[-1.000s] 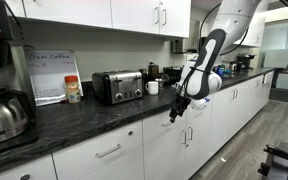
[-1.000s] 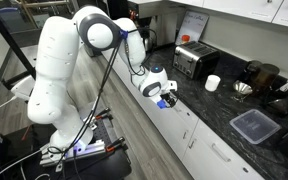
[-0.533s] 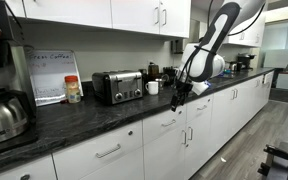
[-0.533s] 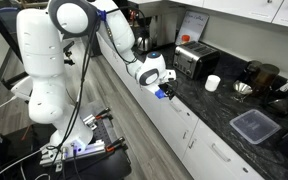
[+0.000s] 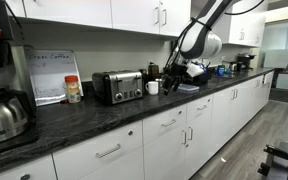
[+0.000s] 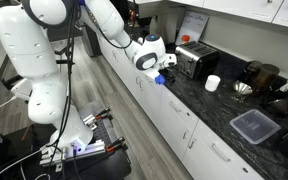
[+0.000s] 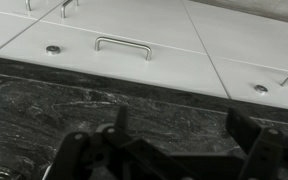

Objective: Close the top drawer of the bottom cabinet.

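Observation:
The bottom cabinet runs under the dark speckled stone top in both exterior views; its white fronts also show in an exterior view. The top drawer front with its silver bar handle sits flush with its neighbours, and no wood inner box shows. In the wrist view a drawer front with a bar handle lies beyond the stone top. My gripper hangs above the counter's front edge, also seen in an exterior view. In the wrist view its fingers are spread wide and empty.
A toaster and a white mug stand on the counter near the gripper. A coffee pot is at the near end. A clear tray lies further along. Wall cupboards hang above. Robot base and cables stand on a dark cart.
The arm has lifted from in front of the drawer fronts up to above the counter edge, moving toward the toaster and mug. The drawer fronts look flush throughout.

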